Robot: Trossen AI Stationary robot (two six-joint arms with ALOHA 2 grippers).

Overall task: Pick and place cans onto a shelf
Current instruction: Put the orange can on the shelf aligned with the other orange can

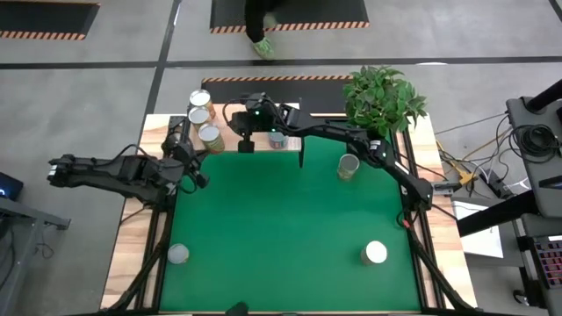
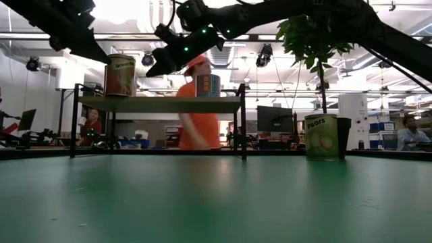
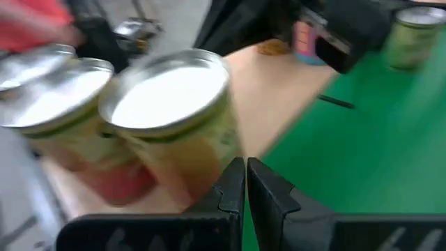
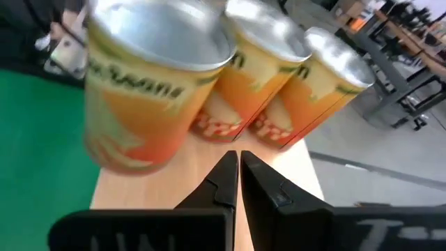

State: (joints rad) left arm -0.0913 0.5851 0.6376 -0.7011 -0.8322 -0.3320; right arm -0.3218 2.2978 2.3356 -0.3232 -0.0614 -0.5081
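The table [image 1: 290, 228] carries a flat green mat with bare light wood showing along its left, right and far edges. Around it lies a grey concrete floor with striped hazard markings; the low view shows an open workshop with ceiling lights, monitors and several people, one in an orange shirt [image 2: 199, 128] directly behind the shelf.

The shelf [image 1: 224, 140], a light wood plank on thin black legs, stands at the table's far edge, left of centre. Three cans [image 1: 204, 117] with silvery round tops and orange-tan labels stand in a close row on its left end. One blue-labelled can [image 1: 277, 139] stands on its right part.

A leafy plant [image 1: 385, 95] occupies the far right corner. A green-labelled can [image 1: 349, 166] stands on the mat near it. Two more cans stand near the near edge, one at the left [image 1: 178, 254] and one at the right [image 1: 375, 254].

The right arm reaches across the far edge, over the shelf; the right gripper [image 4: 233, 171] has its fingers pressed together, just beside the row of three. The left gripper [image 3: 245, 183] is at the shelf's left end, fingers pressed together and holding nothing, beside the nearest can of that row.
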